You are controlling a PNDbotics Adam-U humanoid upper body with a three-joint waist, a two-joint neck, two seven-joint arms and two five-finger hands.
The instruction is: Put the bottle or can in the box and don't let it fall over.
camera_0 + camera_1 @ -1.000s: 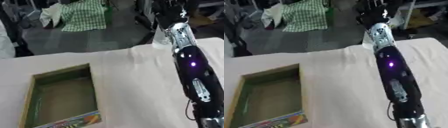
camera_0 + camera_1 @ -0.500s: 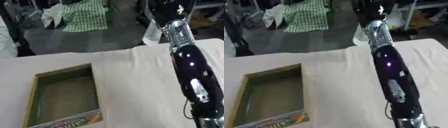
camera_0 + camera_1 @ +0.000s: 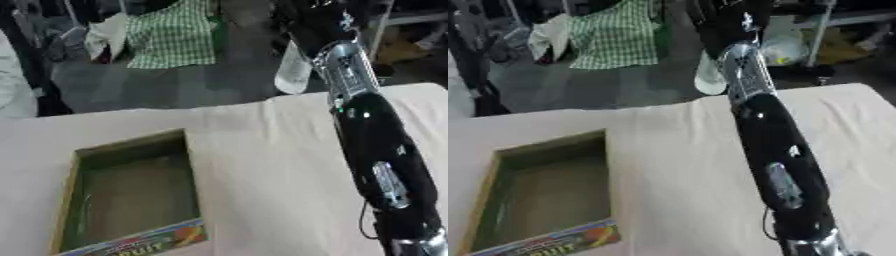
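The desk (image 3: 262, 175), draped in a pale, slightly creased cloth, fills the lower part of both views, its far edge running across at about the height of the bottle's base. On it, toward eight o'clock, lies the box (image 3: 74, 200): an open cardboard tray with dark greenish inner walls and a bare floor, its near flap carrying bright printed lettering. Nothing is inside it.

The right arm (image 3: 376, 150), black with a silver wrist section, comes in from five o'clock and stretches up toward one o'clock, crossing the desk's far edge. At its end the right robot hand (image 3: 317, 22) is dark against a dark background, and it sits at the top of the bottle (image 3: 291, 72), a clear plastic one that hangs upright just beyond the desk's far edge, its rounded base level with or slightly above the cloth. The robot hand appears to have hold of the bottle's upper part, but how its fingers are set around it cannot be told from either view. The bottle is well apart from the box, up at about two o'clock from it.

Beyond the desk, at eleven o'clock, a green-and-white checked cloth (image 3: 171, 35) is draped over something on the floor (image 3: 157, 90), with dark clutter around it.
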